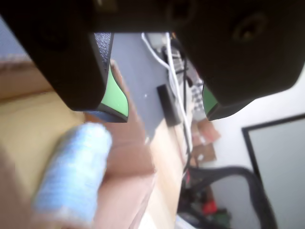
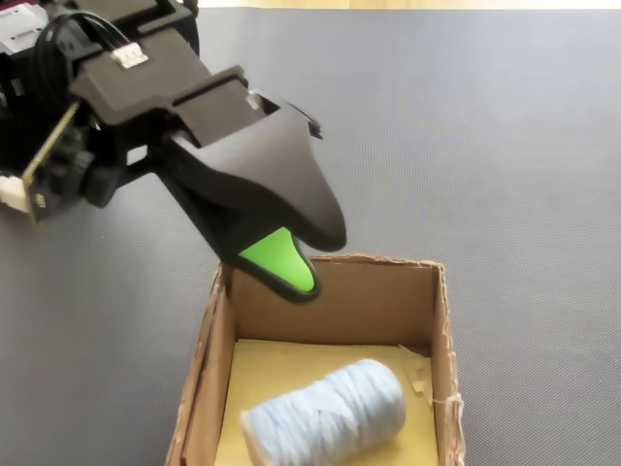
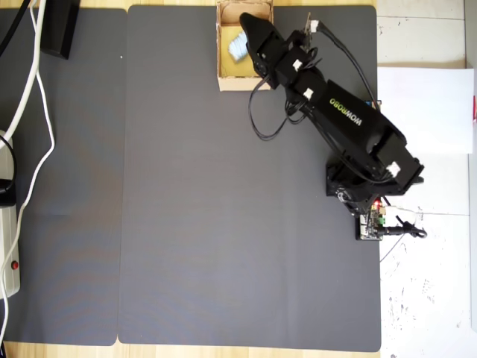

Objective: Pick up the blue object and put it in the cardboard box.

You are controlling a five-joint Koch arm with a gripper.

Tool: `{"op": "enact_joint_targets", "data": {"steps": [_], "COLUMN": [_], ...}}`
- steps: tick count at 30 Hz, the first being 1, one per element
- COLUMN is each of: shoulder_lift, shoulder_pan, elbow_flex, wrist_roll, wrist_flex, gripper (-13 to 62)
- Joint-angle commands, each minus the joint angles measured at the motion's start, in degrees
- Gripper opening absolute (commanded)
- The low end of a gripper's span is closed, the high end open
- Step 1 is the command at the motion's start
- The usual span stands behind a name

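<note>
The blue object [image 2: 330, 413] is a pale blue wrinkly bundle lying on its side on the yellowish floor of the cardboard box [image 2: 340, 301]. In the wrist view the bundle [image 1: 76, 176] sits low left, below the left finger, inside the brown box wall [image 1: 131, 148]. My gripper [image 2: 306, 254] hovers over the box's far wall, open, with green pads showing and nothing between the fingers [image 1: 166, 112]. In the overhead view the box [image 3: 238, 82] stands at the mat's top edge, the bundle [image 3: 238, 46] shows inside it, and the gripper [image 3: 250, 33] reaches over its right side.
A dark grey mat [image 3: 223, 224] covers the table. White cables [image 3: 33, 89] and a black block [image 3: 63, 26] lie at the left. White paper [image 3: 425, 101] lies to the right of the arm's base [image 3: 373, 186].
</note>
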Motion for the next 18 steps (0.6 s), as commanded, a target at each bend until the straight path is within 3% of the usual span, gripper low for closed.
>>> {"op": "enact_joint_targets", "data": {"steps": [1, 18], "shoulder_lift": [4.48, 24.96], "shoulder_pan": [-2.46, -26.28], "elbow_flex": [-2.29, 19.69], "wrist_roll": [1.67, 1.49], "wrist_flex": [-0.88, -1.67], "gripper": [31.0, 34.3]}}
